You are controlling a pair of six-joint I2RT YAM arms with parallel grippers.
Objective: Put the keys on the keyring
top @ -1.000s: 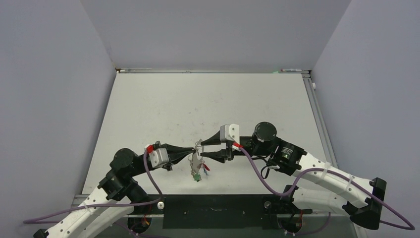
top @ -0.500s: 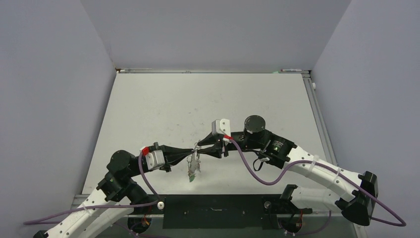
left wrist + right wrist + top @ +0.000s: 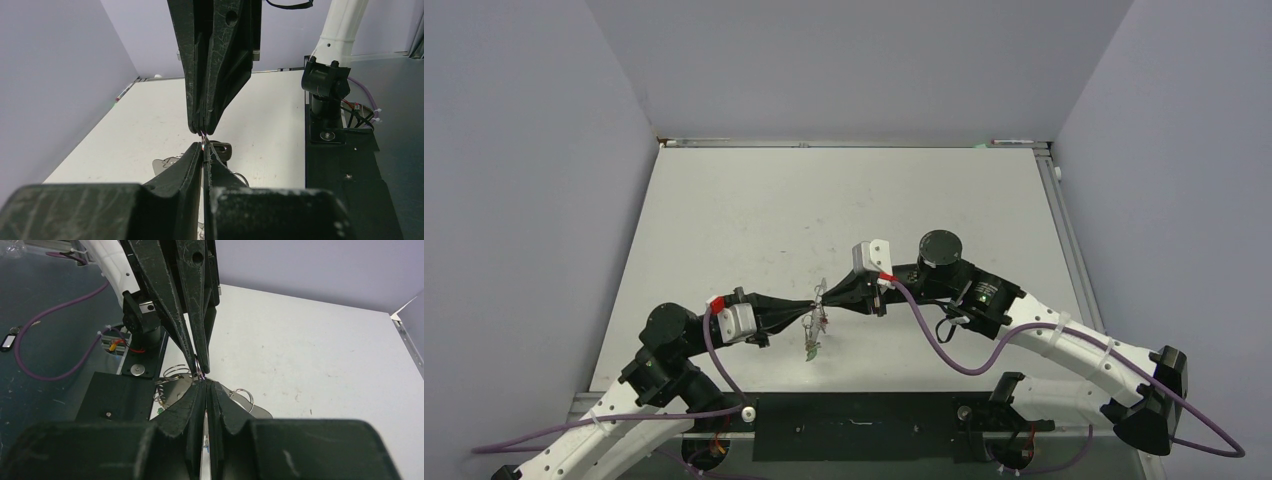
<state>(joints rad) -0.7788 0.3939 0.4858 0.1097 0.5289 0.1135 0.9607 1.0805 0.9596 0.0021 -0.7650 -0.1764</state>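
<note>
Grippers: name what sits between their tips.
Only a thin wire loop, where left gripper and right gripper nearly meet tip to tip; right wrist view shows it.

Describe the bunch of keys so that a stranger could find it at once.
High above the white table, the left gripper and right gripper meet tip to tip. The bunch of keys dangles there: the only silvery thing, green at its free end.

Off-white table [image 3: 844,200], faintly scuffed with dark specks, between pale lilac-grey walls [image 3: 524,200]. The left arm [image 3: 614,425] and right arm [image 3: 1074,345] are white with black joints, purple cables [image 3: 944,350] and small red tags [image 3: 720,302]. The left gripper [image 3: 815,307] and right gripper [image 3: 824,298] are matte black with pale scratches. Silvery keys [image 3: 814,335], 1 with a green head.
</note>
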